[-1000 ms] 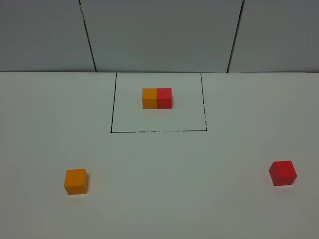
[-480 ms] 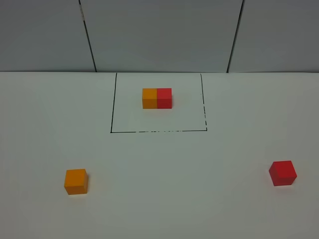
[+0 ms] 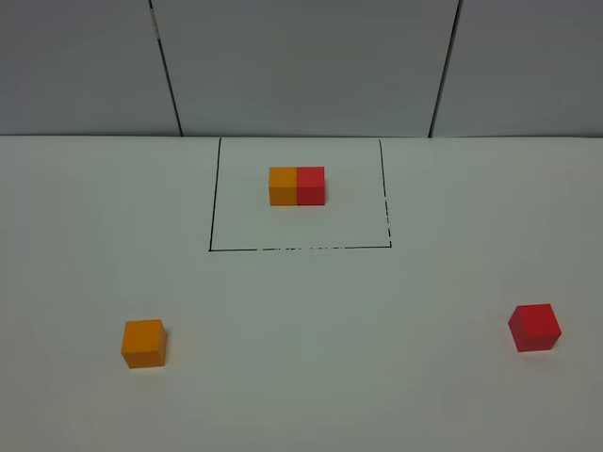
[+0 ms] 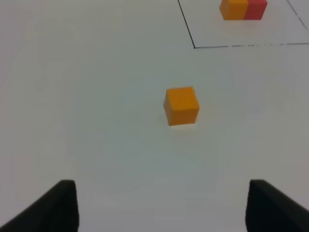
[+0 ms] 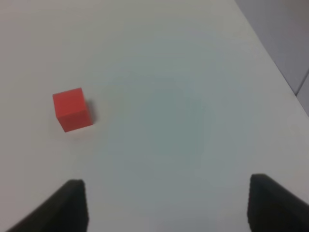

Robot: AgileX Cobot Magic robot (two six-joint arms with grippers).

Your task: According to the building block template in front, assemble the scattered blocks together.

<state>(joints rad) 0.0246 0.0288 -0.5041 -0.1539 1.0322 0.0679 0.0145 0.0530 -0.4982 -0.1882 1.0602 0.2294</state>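
The building block template point(image 3: 297, 185), an orange cube joined to a red cube, sits inside a black drawn rectangle at the back of the white table; it also shows in the left wrist view point(image 4: 243, 9). A loose orange cube point(image 3: 143, 343) lies front left, and it stands ahead of my left gripper point(image 4: 161, 208), apart from it point(image 4: 181, 105). The loose red cube point(image 3: 534, 327) lies front right, ahead and to one side of my right gripper point(image 5: 164, 205), not touching point(image 5: 72, 109). Both grippers are open with nothing between their fingers. Neither arm appears in the high view.
The black rectangle outline point(image 3: 300, 249) marks the template area. Grey wall panels point(image 3: 301, 66) rise behind the table's back edge. The table's edge point(image 5: 270, 48) runs near the right gripper's side.
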